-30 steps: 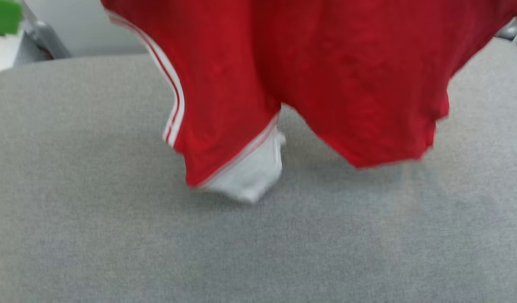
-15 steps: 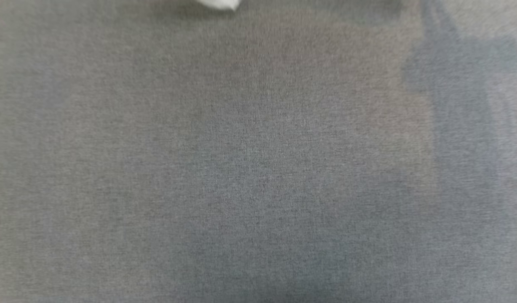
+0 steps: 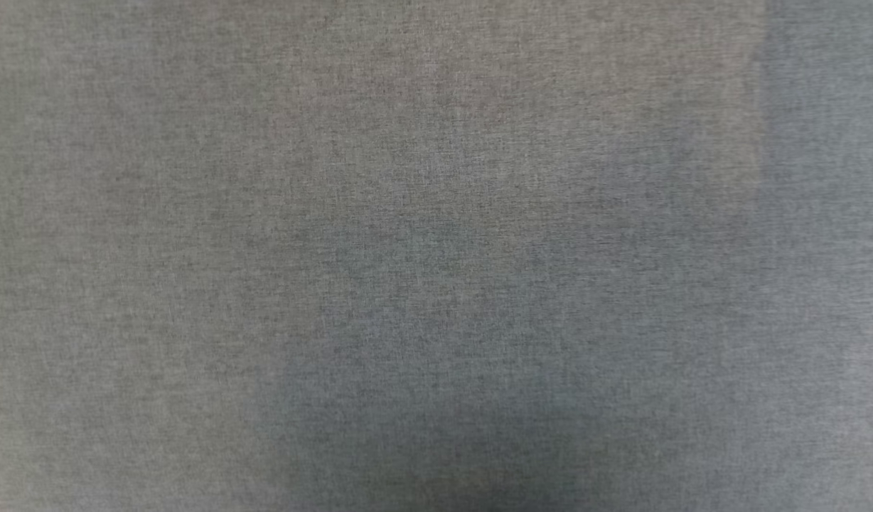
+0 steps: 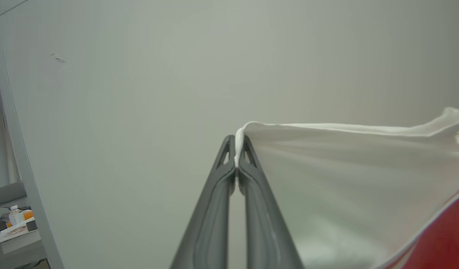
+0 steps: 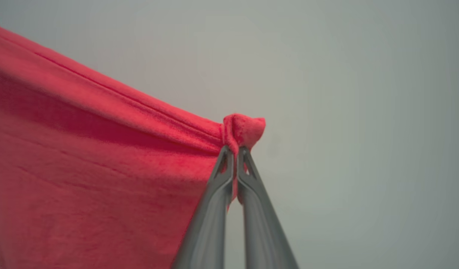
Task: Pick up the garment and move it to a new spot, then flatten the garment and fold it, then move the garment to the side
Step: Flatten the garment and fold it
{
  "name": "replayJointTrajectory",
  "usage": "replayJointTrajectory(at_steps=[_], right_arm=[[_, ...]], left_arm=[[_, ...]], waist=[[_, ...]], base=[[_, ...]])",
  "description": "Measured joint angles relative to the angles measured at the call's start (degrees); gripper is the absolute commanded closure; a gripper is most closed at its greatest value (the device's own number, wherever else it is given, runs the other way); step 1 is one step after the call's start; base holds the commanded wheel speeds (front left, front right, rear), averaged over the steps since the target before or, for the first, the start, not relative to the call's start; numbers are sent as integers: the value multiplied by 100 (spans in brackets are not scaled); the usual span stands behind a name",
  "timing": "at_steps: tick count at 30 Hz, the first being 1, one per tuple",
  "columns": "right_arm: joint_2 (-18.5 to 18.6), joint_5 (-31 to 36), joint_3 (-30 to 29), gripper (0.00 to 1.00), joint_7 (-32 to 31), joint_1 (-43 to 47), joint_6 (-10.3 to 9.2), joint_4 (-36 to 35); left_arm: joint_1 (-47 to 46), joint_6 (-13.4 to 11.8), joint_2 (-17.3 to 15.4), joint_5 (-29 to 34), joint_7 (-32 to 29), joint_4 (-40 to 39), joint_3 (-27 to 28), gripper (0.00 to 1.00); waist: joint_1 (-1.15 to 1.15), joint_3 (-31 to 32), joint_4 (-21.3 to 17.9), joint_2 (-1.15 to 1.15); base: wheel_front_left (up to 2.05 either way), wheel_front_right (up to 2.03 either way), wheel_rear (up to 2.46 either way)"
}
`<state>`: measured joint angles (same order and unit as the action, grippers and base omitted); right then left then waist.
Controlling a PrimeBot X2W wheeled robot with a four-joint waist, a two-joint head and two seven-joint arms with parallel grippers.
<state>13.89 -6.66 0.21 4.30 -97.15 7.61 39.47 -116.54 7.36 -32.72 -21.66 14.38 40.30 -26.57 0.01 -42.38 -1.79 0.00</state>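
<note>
The garment hangs in the air between both arms. In the left wrist view its white sleeve point(image 4: 349, 179) stretches off to the right, red cloth at the lower right corner, and my left gripper point(image 4: 236, 144) is shut on the sleeve's edge. In the right wrist view the red body of the garment point(image 5: 83, 157) spreads to the left, and my right gripper point(image 5: 234, 153) is shut on a bunched red corner. Both grippers point at a pale wall.
The head view looks straight down on the grey cloth-covered table point(image 3: 337, 213), with soft shadows at the right and bottom. In the left wrist view a grey post point(image 4: 24, 179) and a cluttered desk point(image 4: 12, 224) stand at the far left.
The head camera has tilted down: the hanging garment slid out of the top of the head view, leaving bare grey table. Whether the garment itself moved I cannot tell.
</note>
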Motion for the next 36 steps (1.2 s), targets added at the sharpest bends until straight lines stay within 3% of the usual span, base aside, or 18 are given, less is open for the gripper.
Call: replayJointTrajectory(at_steps=[5, 15, 26, 36], right_arm=[[-57, 154, 0, 100, 290, -33, -1, 394], [16, 110, 291, 100, 856, 1210, -2, 865], [119, -296, 679, 100, 1016, 3252, -2, 725], [314, -1094, 1172, 100, 1017, 5250, -2, 517]], left_arm=[[390, 1, 199, -200, 29, -208, 254, 100], [3151, 1, 856, -488, 30, -1336, 839, 100], [6210, 1, 1274, -740, 29, -2011, 653, 100], [8262, 1, 1298, -960, 29, -1860, 365, 100]], waist=[[0, -115, 148, 0], [-1, 143, 404, 0], [-2, 1108, 518, 0], [-2, 2210, 602, 0]], base=[[0, 0, 0], [0, 0, 0], [0, 0, 0], [0, 0, 0]])
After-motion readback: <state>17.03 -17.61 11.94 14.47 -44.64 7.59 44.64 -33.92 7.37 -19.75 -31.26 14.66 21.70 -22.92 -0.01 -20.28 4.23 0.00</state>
